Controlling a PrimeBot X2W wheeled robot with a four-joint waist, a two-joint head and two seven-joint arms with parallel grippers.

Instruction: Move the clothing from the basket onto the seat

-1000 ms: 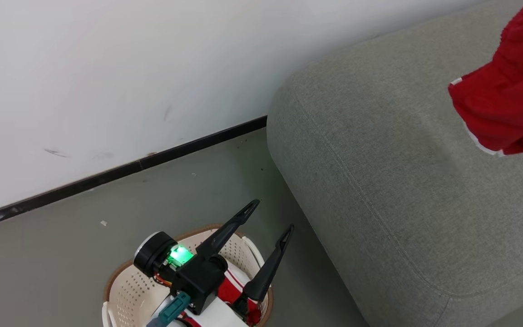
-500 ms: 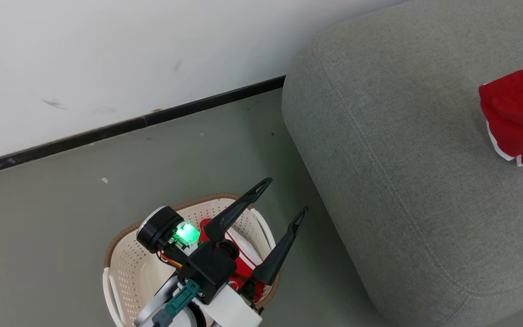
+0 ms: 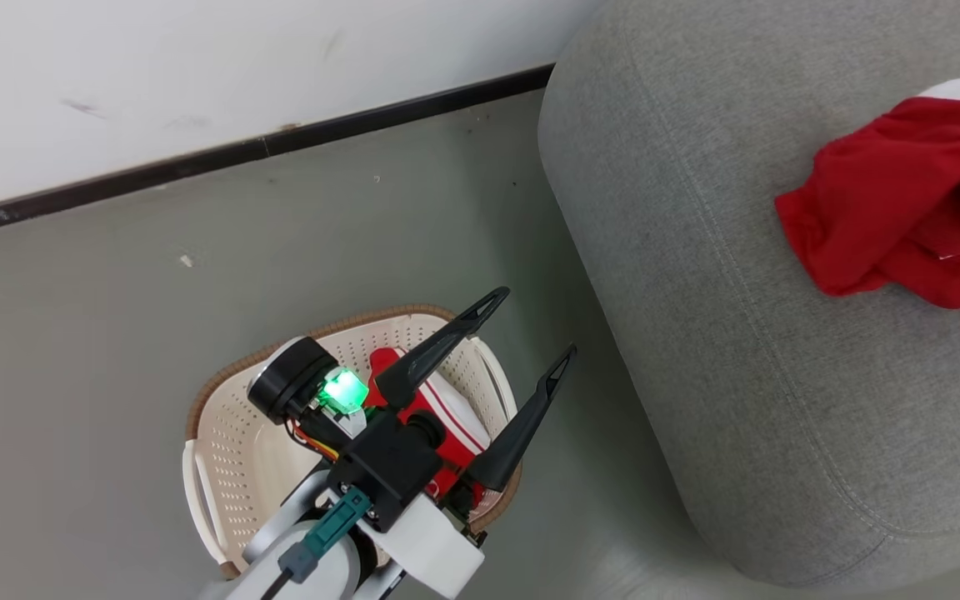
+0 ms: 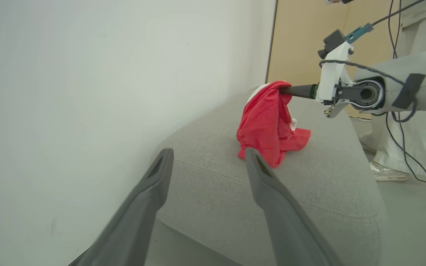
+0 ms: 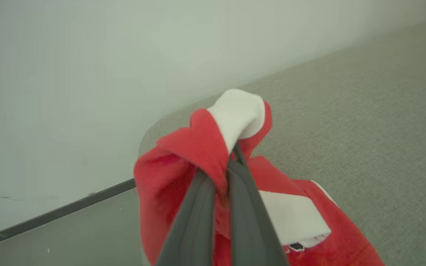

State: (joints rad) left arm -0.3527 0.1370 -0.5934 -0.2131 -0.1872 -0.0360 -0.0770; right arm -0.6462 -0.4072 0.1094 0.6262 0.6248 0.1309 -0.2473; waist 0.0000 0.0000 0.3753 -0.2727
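Lowered, the garment [image 3: 872,200] now rests on the grey seat [image 3: 697,333] by the wall [image 3: 197,67], right gripper [image 5: 234,151] clamping it, left gripper [image 3: 532,325] spread.

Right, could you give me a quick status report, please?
Right gripper shut on one red-and-white garment, hanging onto the grey woven sofa. Left gripper open above the cream perforated basket, second red garment inside. Person standing past the sofa.
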